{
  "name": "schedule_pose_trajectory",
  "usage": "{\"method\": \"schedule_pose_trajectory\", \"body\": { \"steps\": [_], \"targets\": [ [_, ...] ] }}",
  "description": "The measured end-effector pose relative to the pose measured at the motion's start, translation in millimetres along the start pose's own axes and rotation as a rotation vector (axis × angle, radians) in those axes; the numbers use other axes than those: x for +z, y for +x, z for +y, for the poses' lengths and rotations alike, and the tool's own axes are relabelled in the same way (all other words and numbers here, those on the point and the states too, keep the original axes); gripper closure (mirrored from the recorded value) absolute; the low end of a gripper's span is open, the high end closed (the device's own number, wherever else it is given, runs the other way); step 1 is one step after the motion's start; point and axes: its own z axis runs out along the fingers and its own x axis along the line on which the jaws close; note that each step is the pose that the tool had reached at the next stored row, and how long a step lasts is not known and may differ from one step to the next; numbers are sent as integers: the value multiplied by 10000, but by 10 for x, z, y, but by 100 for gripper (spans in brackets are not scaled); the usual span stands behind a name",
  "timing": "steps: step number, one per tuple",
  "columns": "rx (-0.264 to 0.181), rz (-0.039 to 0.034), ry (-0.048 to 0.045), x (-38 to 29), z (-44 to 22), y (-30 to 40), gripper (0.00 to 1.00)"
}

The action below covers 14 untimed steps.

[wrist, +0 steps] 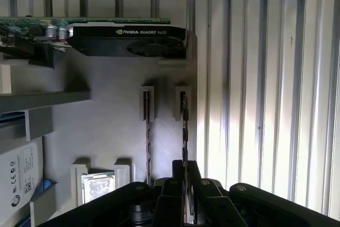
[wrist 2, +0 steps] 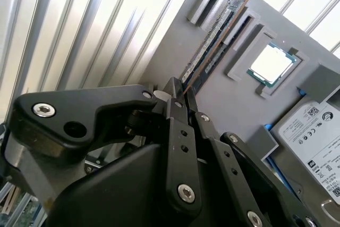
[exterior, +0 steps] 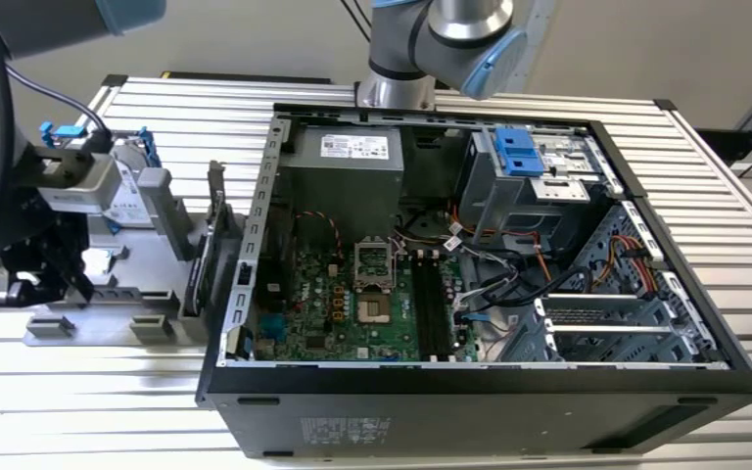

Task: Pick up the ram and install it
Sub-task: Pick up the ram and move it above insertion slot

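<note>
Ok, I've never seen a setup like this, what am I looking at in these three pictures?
It is a robot arm with a gripper at its tip. The exterior view, from off the arm, shows a slatted metal table with an open computer case. To the exterior view's left of it stands a grey holder of parts. Both wrist views come from cameras riding on the arm. The holder carries a graphics card, a hard drive, a processor chip and the ram, standing on edge in a slot. The gripper is down at the ram's end; whether it grips it yet I cannot tell.
</note>
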Motion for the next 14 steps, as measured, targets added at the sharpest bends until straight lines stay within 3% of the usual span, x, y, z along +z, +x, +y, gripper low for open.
{"method": "schedule_pose_trajectory", "body": {
  "steps": [14],
  "targets": [
    [0,-2,-1,-58,-1,0,100]
  ]
}}
